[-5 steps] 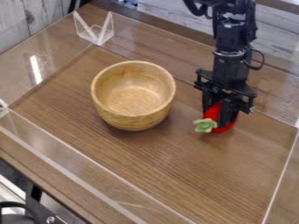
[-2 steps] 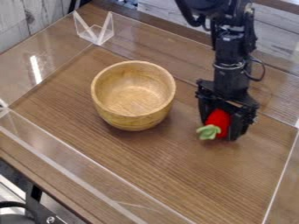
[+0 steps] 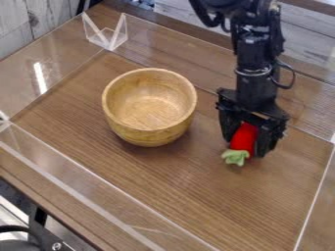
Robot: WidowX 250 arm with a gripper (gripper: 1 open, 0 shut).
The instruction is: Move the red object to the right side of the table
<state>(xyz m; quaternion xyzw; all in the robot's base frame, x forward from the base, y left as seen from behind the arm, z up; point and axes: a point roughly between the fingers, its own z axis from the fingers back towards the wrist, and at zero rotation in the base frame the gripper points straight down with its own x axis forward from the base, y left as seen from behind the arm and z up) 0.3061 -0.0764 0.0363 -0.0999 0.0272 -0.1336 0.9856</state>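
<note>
The red object (image 3: 241,140), a small strawberry-like toy with a light green leafy end (image 3: 234,157), lies on the dark wood-grain table (image 3: 157,186) at the right, beside the bowl. My gripper (image 3: 252,135) points down right over it, open, with a black finger on each side of the red body. The red top shows between the fingers and the green end sticks out below them. Whether the fingers touch it I cannot tell.
A round tan wooden bowl (image 3: 149,105) stands left of the gripper, close to it. Clear acrylic walls (image 3: 78,181) run around the table's edges. A small clear folded stand (image 3: 105,31) sits at the back left.
The jaws stand about as before, on both sides of the red object. The toy now rests slightly lower and nearer the front, and the gripper has hardly shifted.
</note>
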